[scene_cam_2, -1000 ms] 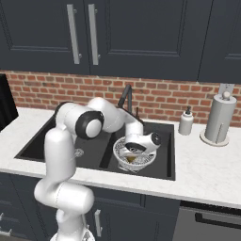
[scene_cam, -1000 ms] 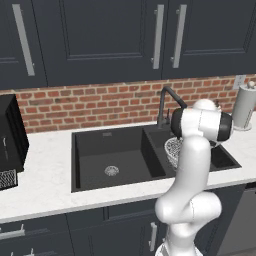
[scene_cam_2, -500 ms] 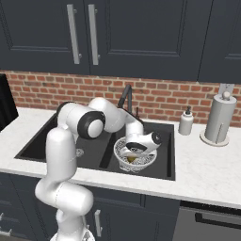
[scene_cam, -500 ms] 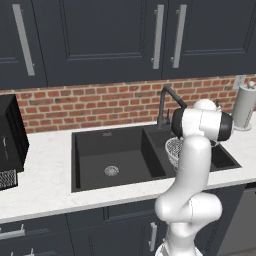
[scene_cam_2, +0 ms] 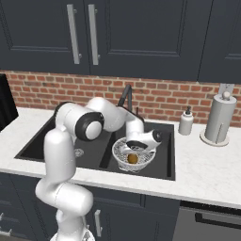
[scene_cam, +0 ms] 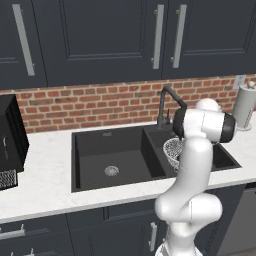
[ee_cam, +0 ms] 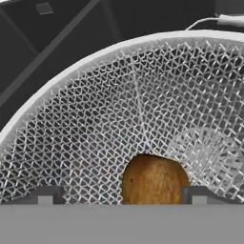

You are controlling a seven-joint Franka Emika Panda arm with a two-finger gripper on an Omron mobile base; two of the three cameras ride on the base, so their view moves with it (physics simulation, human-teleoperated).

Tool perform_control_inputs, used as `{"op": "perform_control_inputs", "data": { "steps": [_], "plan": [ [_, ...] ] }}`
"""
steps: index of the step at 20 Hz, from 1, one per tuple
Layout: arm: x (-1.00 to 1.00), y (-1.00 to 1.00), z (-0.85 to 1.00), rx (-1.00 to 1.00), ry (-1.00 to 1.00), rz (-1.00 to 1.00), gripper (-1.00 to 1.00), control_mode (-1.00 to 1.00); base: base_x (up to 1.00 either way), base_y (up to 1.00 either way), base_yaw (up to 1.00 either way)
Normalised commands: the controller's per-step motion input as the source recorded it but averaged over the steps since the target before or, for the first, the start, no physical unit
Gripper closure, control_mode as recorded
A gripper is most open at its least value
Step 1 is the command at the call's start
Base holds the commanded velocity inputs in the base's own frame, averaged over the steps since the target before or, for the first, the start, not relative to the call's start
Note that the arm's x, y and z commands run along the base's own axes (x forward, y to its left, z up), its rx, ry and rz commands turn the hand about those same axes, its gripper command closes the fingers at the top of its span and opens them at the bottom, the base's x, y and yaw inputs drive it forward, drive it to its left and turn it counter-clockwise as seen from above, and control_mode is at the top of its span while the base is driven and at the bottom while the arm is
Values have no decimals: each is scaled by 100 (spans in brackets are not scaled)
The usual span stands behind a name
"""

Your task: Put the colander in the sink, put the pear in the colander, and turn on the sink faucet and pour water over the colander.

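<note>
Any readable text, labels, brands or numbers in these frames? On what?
None readable.
White soap-dispenser bottle: no label visible.
White paper-towel roll: blank.
Black appliance at left counter edge: no legible markings.
Silvery wire-mesh colander and golden-brown pear: no print.

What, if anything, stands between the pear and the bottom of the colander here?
Nothing visible does. The pear already lies inside the colander, low in the mesh bowl, which sits in the smaller basin of the sink. The fingers stand apart on either side of the fruit.
</note>
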Motion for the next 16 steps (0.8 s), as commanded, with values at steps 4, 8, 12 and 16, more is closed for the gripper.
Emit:
{"op": "perform_control_inputs", "data": {
  "steps": [4, 8, 12, 16],
  "plan": [
    [-1, 0, 31, 0, -14, 0, -100, -100, 0, 0, 0],
    [-18, 0, 50, 0, -25, 0, -100, -100, 0, 0, 0],
    [-18, 0, 48, 1, -34, 0, -100, -100, 0, 0, 0],
    [-20, 0, 47, 3, -38, 0, -100, -100, 0, 0, 0]
  ]
}}
